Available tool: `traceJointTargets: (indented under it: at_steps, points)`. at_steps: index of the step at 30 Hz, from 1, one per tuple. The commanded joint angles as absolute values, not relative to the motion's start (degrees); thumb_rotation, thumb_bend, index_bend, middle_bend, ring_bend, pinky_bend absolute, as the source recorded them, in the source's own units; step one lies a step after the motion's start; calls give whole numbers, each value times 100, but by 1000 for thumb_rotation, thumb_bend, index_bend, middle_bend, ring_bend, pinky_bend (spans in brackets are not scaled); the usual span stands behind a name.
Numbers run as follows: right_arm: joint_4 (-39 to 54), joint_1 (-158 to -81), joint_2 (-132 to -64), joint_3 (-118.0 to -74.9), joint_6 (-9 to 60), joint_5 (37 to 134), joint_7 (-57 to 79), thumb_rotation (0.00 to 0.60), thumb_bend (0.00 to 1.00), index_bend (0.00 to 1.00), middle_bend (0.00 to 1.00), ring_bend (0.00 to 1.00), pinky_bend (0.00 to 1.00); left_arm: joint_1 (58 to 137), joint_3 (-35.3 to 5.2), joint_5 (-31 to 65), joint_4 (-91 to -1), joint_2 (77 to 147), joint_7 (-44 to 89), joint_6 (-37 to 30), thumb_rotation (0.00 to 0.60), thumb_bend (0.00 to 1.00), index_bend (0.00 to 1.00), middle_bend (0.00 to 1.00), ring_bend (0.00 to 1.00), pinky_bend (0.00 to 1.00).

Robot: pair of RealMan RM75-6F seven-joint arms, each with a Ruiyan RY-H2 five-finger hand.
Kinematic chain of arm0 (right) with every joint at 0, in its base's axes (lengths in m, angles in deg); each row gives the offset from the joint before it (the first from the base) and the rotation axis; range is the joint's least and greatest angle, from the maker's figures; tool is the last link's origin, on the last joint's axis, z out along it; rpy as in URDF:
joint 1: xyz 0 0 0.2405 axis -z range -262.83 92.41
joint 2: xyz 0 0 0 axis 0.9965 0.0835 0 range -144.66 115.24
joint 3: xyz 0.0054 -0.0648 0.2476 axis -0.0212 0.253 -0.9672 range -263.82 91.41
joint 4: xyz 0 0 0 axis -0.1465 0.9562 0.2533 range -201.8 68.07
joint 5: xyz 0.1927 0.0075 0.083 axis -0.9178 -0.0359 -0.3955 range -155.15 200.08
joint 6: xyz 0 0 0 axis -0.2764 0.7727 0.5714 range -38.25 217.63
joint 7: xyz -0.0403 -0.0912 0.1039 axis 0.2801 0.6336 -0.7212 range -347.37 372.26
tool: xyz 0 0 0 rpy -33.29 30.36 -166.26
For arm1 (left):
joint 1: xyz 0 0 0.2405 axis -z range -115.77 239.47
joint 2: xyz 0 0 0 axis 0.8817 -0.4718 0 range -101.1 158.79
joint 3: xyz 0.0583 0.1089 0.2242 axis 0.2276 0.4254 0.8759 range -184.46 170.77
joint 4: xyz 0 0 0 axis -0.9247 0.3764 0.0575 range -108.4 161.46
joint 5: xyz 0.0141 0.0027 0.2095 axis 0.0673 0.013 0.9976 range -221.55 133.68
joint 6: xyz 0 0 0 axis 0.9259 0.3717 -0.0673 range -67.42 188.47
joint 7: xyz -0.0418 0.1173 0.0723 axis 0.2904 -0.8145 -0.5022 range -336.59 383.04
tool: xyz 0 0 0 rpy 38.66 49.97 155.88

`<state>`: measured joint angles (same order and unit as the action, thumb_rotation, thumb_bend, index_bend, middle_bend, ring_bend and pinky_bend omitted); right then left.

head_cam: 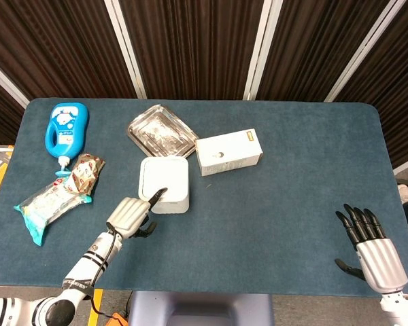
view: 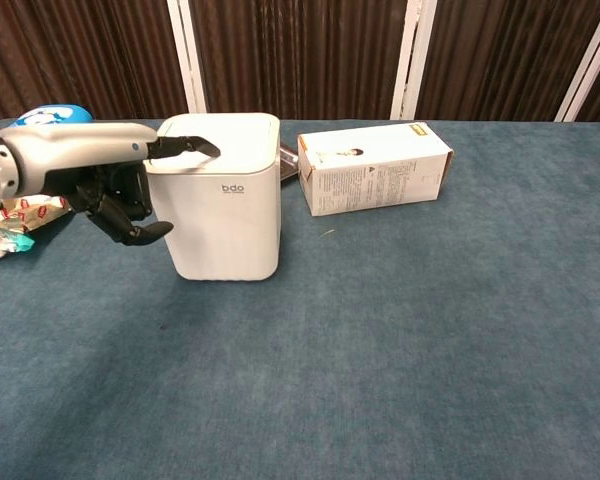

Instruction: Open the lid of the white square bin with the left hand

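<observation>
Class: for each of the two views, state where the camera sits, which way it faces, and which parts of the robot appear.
Head view: high up, looking down on the table; shows left hand and right hand.
Chest view: low, facing forward across the tabletop; shows only the left hand.
Shared: the white bin, cardboard box, left hand.
</observation>
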<state>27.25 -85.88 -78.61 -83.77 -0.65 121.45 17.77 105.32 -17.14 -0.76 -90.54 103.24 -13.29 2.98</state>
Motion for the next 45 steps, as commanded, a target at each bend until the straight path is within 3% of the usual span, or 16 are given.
traceJointTargets:
  at_steps: [1, 6, 12, 18, 20, 22, 24, 27, 29, 31, 37, 45]
  points:
    - [2723, -8588, -7861, -8378, -64, 12144, 1776, 600, 84, 0, 0, 0, 0, 10754, -1565, -467, -9063, 10288, -1476, 404, 600, 476, 0, 1000, 1000, 1000]
    - [2725, -8586, -7863, -8386, -64, 12132, 1783, 600, 84, 0, 0, 0, 0, 10796, -1534, -325, -9098, 10258, -1266, 369, 600, 476, 0, 1000, 1000, 1000]
    - [2734, -8576, -7837, -8365, -61, 12146, 1779, 600, 84, 0, 0, 0, 0, 10229, -1470, 1542, -9340, 10192, -283, -266, 600, 476, 0, 930, 972, 1000]
    - [2727, -8524, -7828, -8371, -192, 12190, 1737, 600, 84, 0, 0, 0, 0, 9436, -736, 3353, -9316, 9432, 517, -783, 600, 476, 0, 761, 855, 933]
    - [2722, -8512, -7836, -8354, -209, 12227, 1750, 600, 84, 0, 0, 0, 0, 9197, -539, 3846, -9110, 9329, 706, -1057, 600, 476, 0, 617, 729, 817]
    - [2718, -8501, -7844, -8342, -223, 12253, 1770, 600, 84, 0, 0, 0, 0, 8896, -320, 4320, -8768, 9240, 783, -1440, 600, 475, 0, 369, 472, 613]
    - [2715, -8503, -7858, -8352, -217, 12242, 1788, 600, 84, 0, 0, 0, 0, 8613, -137, 4599, -8438, 9204, 778, -1772, 600, 475, 0, 186, 267, 437]
    - [2717, -8532, -7880, -8373, -132, 12181, 1843, 600, 84, 0, 0, 0, 0, 8132, 217, 4845, -7969, 9188, 1027, -2161, 600, 475, 0, 8, 26, 168]
    - [2736, -8559, -7892, -8377, -47, 12140, 1897, 600, 84, 0, 0, 0, 0, 7791, 410, 4996, -7478, 9282, 1357, -2463, 600, 468, 0, 0, 0, 78]
    - [2749, -8569, -7908, -8370, -10, 12141, 1955, 600, 84, 0, 0, 0, 0, 7433, 490, 4980, -6908, 9475, 1565, -2780, 600, 459, 0, 0, 0, 51]
    - [2749, -8570, -7903, -8339, -27, 12218, 1938, 600, 84, 0, 0, 0, 0, 6977, 200, 4824, -6297, 9816, 1373, -3330, 600, 450, 0, 0, 0, 40]
    - [2735, -8553, -7840, -8386, -109, 12161, 1763, 600, 84, 0, 0, 0, 0, 6903, 65, 4619, -6362, 9822, 1029, -3006, 600, 451, 0, 0, 0, 39]
